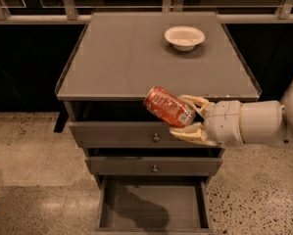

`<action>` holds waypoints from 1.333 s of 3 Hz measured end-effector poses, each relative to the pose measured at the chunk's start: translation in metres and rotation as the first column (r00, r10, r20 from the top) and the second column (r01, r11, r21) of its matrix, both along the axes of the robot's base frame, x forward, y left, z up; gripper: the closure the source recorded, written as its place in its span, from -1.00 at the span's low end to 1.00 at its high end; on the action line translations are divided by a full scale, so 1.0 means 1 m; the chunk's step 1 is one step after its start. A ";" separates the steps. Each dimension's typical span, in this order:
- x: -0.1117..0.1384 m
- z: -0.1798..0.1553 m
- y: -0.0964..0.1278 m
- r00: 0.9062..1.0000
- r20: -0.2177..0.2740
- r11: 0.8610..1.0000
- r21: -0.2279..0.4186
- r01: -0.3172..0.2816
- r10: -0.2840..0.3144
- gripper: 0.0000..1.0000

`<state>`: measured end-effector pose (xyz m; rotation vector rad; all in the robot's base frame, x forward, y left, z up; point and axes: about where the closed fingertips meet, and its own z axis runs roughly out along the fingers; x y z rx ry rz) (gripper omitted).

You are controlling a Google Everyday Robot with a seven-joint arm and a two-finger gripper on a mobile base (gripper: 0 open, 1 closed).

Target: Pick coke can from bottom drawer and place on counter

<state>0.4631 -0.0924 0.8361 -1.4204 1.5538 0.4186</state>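
The red-orange coke can (168, 106) is held tilted in my gripper (191, 116), in front of the counter's front edge and above the top drawer front. The gripper comes in from the right on a white arm and is shut on the can. The bottom drawer (153, 207) is pulled open at the foot of the cabinet and its grey floor shows nothing in it. The counter (131, 58) is the flat grey top of the cabinet, just behind and above the can.
A white bowl (184, 36) sits at the back right of the counter. Two upper grey drawers with small round knobs (156, 137) are closed. Thin clear raised edges line the counter's sides. A pale grey railing runs behind the cabinet. Speckled floor lies on both sides.
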 end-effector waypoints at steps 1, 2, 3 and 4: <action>0.024 0.008 -0.006 0.999 -0.018 0.999 -0.017 -0.035 0.035 1.00; 0.060 0.020 -0.007 0.996 -0.035 0.996 -0.026 -0.080 0.079 1.00; 0.097 0.029 -0.007 0.993 -0.059 0.994 -0.037 -0.107 0.105 1.00; 0.128 0.027 -0.008 0.990 -0.080 0.993 -0.020 -0.116 0.114 1.00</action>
